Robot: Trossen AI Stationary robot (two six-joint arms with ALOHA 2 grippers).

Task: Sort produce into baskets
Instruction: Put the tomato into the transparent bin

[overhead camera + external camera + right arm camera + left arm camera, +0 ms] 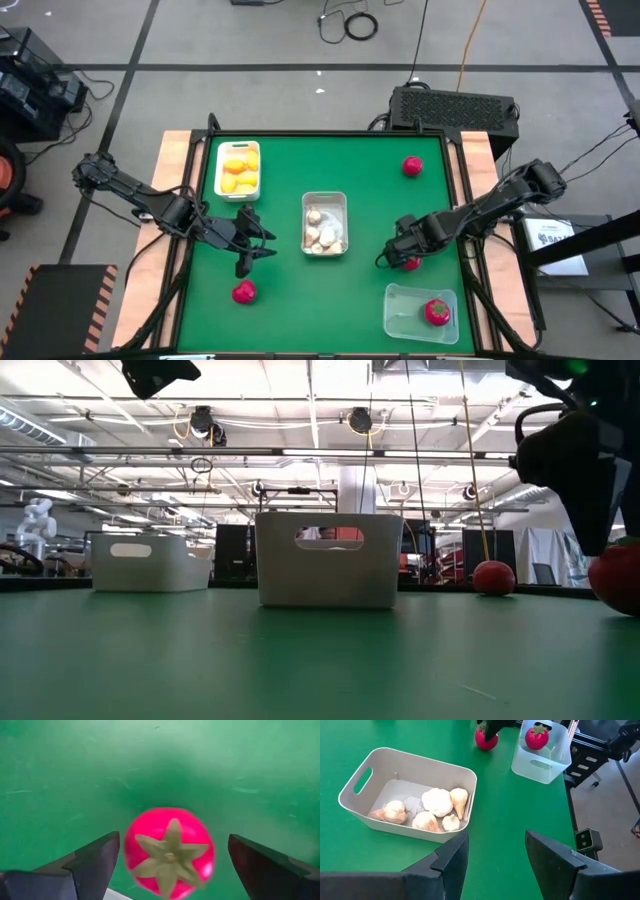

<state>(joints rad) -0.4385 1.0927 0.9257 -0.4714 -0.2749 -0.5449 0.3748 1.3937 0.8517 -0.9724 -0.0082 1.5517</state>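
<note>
The right gripper point(170, 865) stood wide apart directly over a red tomato point(169, 851) lying loose on the green surface point(290, 290), its fingers flanking the fruit without touching, evidently lined up for a pick bound for the clear basket point(405, 318) nearby, which already held one red piece. The left gripper point(495, 852) waited beside the garlic basket point(470, 775), fingers partly apart and holding nothing. The lemons sat together in the white basket point(221, 150).

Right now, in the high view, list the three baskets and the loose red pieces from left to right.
lemon basket → red piece near the left end effector → garlic basket → clear basket holding one red piece. The other two loose red pieces overlap it in order.
</note>
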